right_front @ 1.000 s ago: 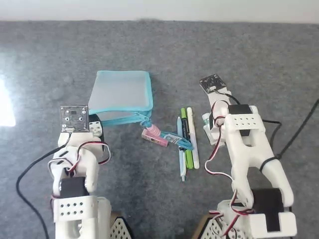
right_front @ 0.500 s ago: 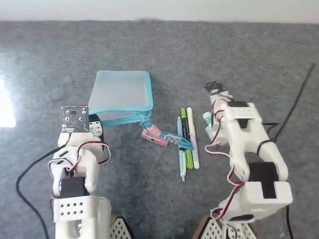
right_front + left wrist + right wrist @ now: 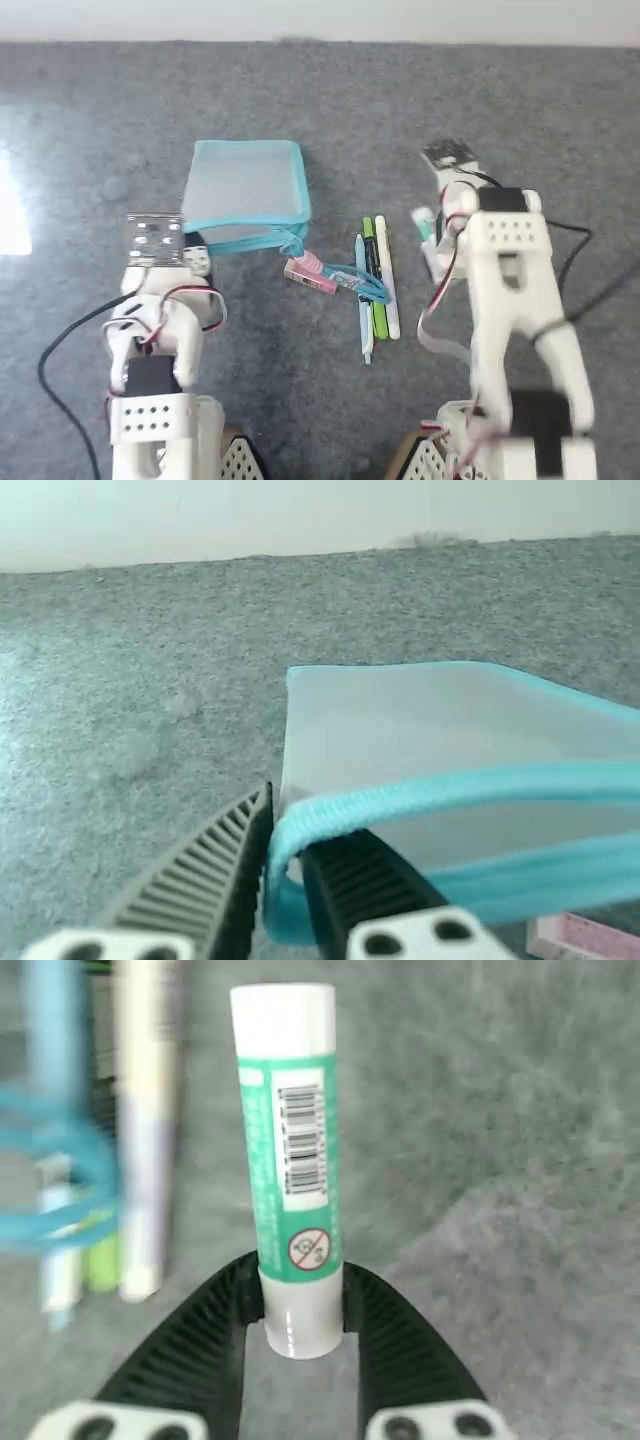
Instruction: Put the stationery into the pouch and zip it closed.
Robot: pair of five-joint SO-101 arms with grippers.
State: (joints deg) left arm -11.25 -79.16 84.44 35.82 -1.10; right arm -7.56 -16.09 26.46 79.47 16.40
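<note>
A translucent pouch (image 3: 245, 190) with a teal zip edge lies left of centre. My left gripper (image 3: 197, 246) is at its near left corner, shut on the teal edge (image 3: 330, 815), with one ribbed finger (image 3: 215, 880) on each side. A green-and-white glue stick (image 3: 288, 1150) is held by its base in my right gripper (image 3: 295, 1315), at the right of the pen group (image 3: 426, 232). Several pens (image 3: 376, 285) lie side by side between the arms, with the pouch's blue strap loop lying across them. A pink eraser (image 3: 310, 276) lies by the pouch's zip end.
Grey carpet-like cloth (image 3: 100, 120) covers the whole table. A pale wall strip (image 3: 320, 20) runs along the far edge. Cables trail from both arms near the front.
The right arm has drawn up and shifted to the right, and the glue stick has moved slightly with it. The left arm has hardly moved on the pouch edge.
</note>
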